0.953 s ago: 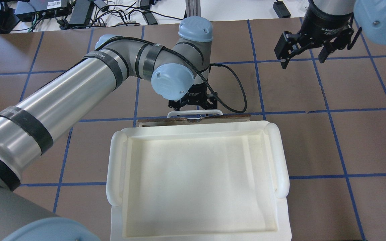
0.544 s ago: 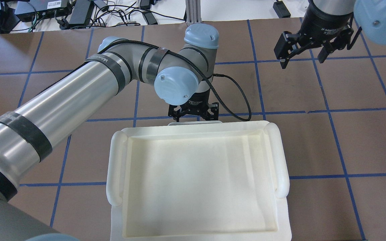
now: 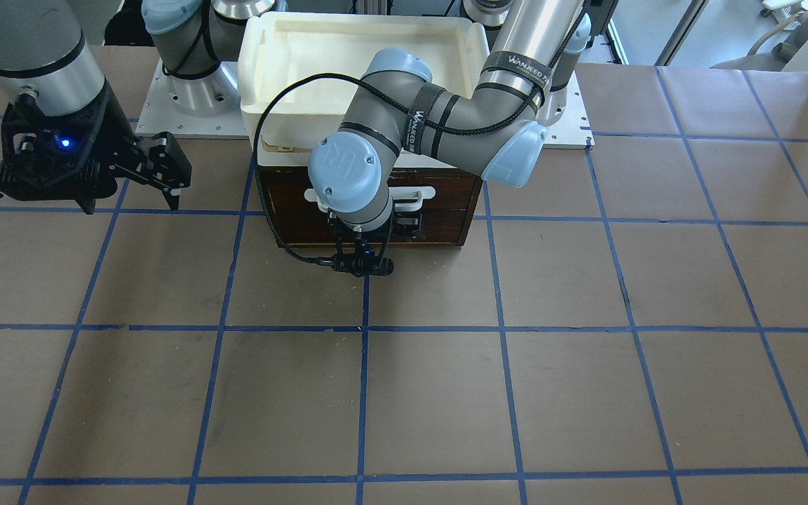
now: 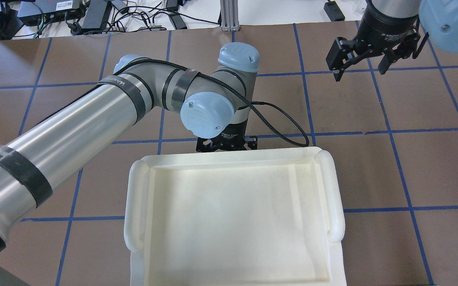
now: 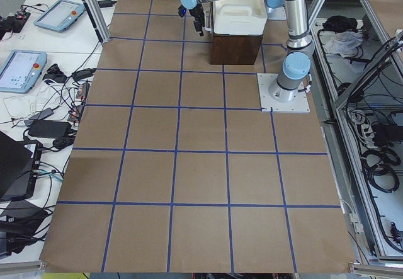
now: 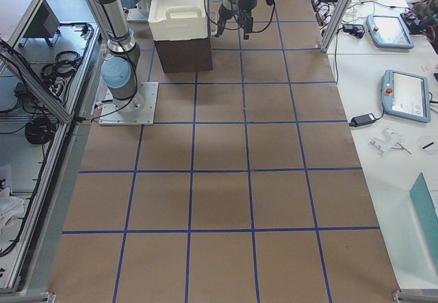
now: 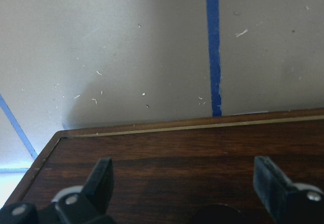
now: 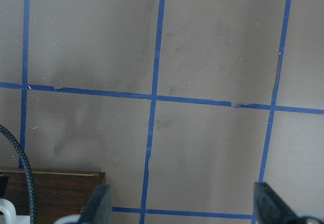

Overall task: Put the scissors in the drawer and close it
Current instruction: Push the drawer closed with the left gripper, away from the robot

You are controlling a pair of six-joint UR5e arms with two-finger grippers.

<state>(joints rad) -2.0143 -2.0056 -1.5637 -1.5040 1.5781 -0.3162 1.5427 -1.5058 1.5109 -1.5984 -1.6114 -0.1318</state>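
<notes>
Drawer (image 3: pixel 446 200) shut, in the dark brown cabinet (image 3: pixel 292 210) under the white tray (image 4: pixel 332 190), at the robot's side of the table (image 3: pixel 586 351). Front is dark brown glossy wood with a thin pale line along one edge and a wide white loop handle (image 3: pixel 419 191). Inside is hidden. Left gripper (image 7: pixel 185 183) is right at the drawer front by the handle, jaws apart, gripping nothing. Right gripper (image 4: pixel 359 71) hangs over bare table, well off to the side, jaws apart, empty.

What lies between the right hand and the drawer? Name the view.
Front-facing view: past the right hand, bare table, one blue tape line, then a black cable at the drawer.
</notes>
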